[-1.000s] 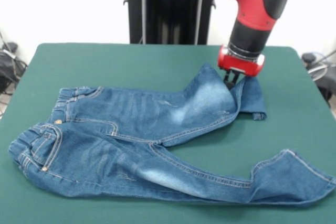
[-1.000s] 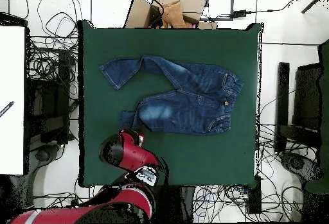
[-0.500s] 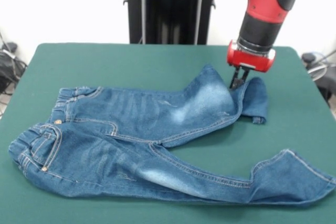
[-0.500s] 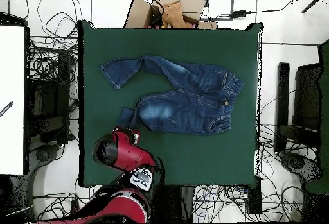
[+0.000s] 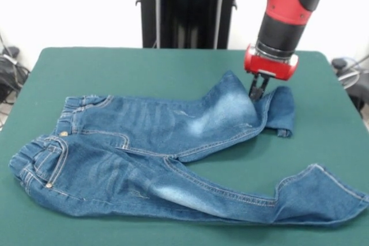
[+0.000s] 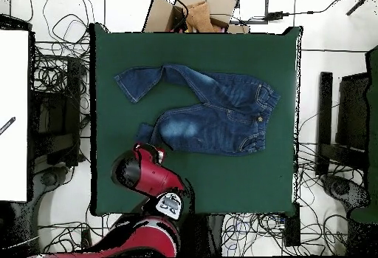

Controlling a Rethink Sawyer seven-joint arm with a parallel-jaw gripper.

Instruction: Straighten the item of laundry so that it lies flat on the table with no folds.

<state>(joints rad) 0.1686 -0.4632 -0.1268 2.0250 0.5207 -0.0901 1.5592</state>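
On the green counter (image 5: 144, 67) we see the small jeans (image 5: 144, 142) spread with the gathered waistband (image 5: 34, 159) at the left of the front view, the near leg (image 5: 277, 200) running flat toward the right. The far leg (image 5: 230, 113) bends at its end, its cuff (image 5: 279, 108) doubled back. There the hand (image 5: 256, 94) sits, narrow and nearly closed, pinching the fold's ridge, or so we judge. Half a second ago it stood slightly further right; now it moves back toward the leg, the cuff barely shifted. We reckon the fold remains to be drawn out.
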